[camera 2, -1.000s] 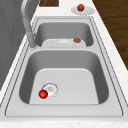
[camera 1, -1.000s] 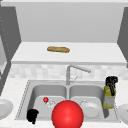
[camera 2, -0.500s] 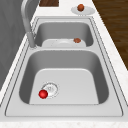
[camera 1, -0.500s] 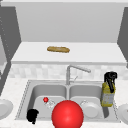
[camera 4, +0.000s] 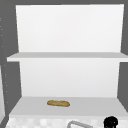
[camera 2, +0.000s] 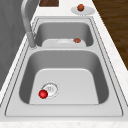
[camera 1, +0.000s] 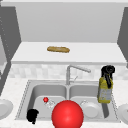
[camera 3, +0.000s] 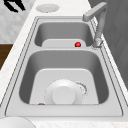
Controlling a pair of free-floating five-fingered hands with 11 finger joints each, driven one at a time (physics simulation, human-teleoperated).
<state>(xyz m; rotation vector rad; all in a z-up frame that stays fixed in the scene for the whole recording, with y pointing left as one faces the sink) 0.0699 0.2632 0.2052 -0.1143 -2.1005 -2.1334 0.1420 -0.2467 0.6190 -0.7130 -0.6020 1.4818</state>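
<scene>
A: Where is the yellow bottle point(camera 1: 105, 91) sitting?
B: Right of the frame, over the right basin; the right hand point(camera 1: 108, 72) is gripping its top, slightly higher than 1 second ago.
A: The left hand point(camera 1: 32, 115)?
B: Hanging lower left, curled, unchanged, near the red ball point(camera 1: 67, 114).

A stainless steel double sink point(camera 1: 30, 92) sits in a pale speckled table point(camera 1: 10, 87), with a grey bent faucet point(camera 1: 68, 73) behind the divider. A small red ball point(camera 2: 43, 94) lies beside the left basin's drain. A white round plate point(camera 3: 63, 94) rests in the right basin. A brown bread loaf point(camera 1: 58, 49) lies on the white shelf point(camera 1: 100, 53) above.
</scene>
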